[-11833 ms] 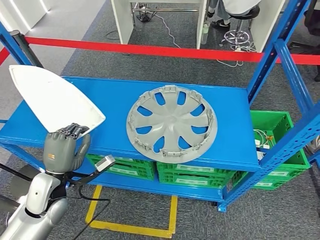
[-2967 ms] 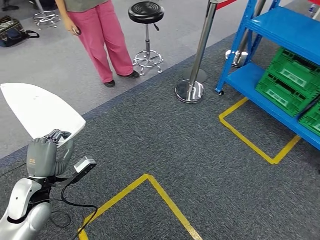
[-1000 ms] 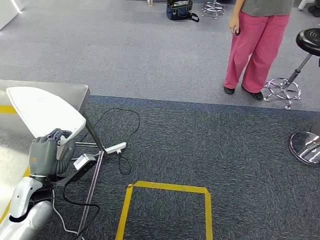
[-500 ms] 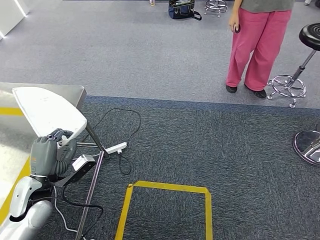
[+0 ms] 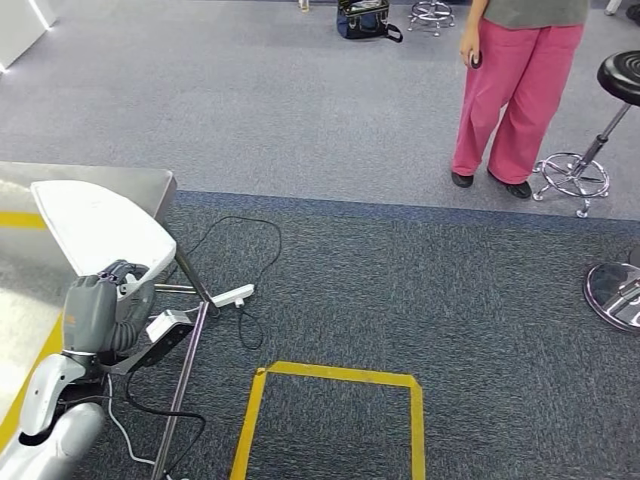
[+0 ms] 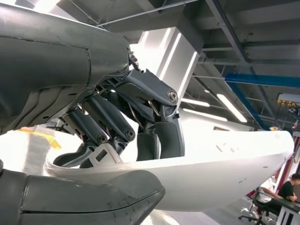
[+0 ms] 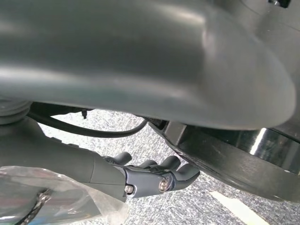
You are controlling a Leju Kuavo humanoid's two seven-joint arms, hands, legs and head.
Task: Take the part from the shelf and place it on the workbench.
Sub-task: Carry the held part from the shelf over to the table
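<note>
The part (image 5: 98,225) is a flat white panel with a curved edge. My left hand (image 5: 102,312) grips it from below at the lower left of the head view and holds it over the corner of the grey metal workbench (image 5: 147,184). In the left wrist view the dark fingers (image 6: 116,126) curl over the white part (image 6: 219,173) and the thumb lies under it. My right hand (image 7: 155,177) hangs beside my body over the carpet, its fingers stretched out with nothing in them.
A person in pink trousers (image 5: 521,95) stands at the far right, next to a black stool (image 5: 623,75). A white power strip with a black cable (image 5: 232,296) lies by the workbench leg. Yellow tape (image 5: 332,375) marks a square on the grey carpet.
The camera has turned away from the blue shelf and now faces open carpet, with the workbench at the left edge. My left hand has kept its hold on the white part throughout; over the last second it shifted slightly right.
</note>
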